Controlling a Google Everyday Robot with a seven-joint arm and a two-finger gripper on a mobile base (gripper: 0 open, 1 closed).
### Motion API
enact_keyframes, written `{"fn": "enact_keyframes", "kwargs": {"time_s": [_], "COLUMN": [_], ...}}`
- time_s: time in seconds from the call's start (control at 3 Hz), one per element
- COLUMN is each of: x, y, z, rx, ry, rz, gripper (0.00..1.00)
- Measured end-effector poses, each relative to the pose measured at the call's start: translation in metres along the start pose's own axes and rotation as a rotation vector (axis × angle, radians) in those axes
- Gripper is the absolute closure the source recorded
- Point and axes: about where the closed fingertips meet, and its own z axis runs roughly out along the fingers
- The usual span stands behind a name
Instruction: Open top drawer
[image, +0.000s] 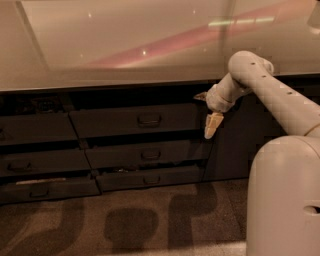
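The top drawer (115, 121) sits directly beneath the front edge of the surface (125, 45). Its loop handle (149, 120) is centred on the dark front. Two slimmer drawer fronts (150, 155) are stacked below it, above the floor (125, 220). The hand (212, 124) hangs at the drawer's right end, pointing downward, well apart from the handle. The hand's fingers are apart. The arm (270, 90) reaches in from the right.

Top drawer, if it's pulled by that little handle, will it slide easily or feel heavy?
Probably somewhat heavy: the top drawer has a wider front than the drawers below. Likely slides straight out, not tips, being housed with them. Its small handle may give little grip. The gripper hangs beside the front's right end, off the handle.
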Motion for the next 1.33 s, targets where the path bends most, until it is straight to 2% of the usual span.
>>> {"fn": "enact_keyframes", "kwargs": {"time_s": [0.33,1.0,1.33], "x": [-0.029,-0.025,-0.002], "y": [-0.022,-0.02,-0.017], "z": [-0.008,-0.003,0.024], "rx": [0.067,0.056,-0.002], "ry": [0.158,0.159,0.165], "rz": [-0.023,-0.013,0.037], "gripper": [0.0,0.0,0.0]}}
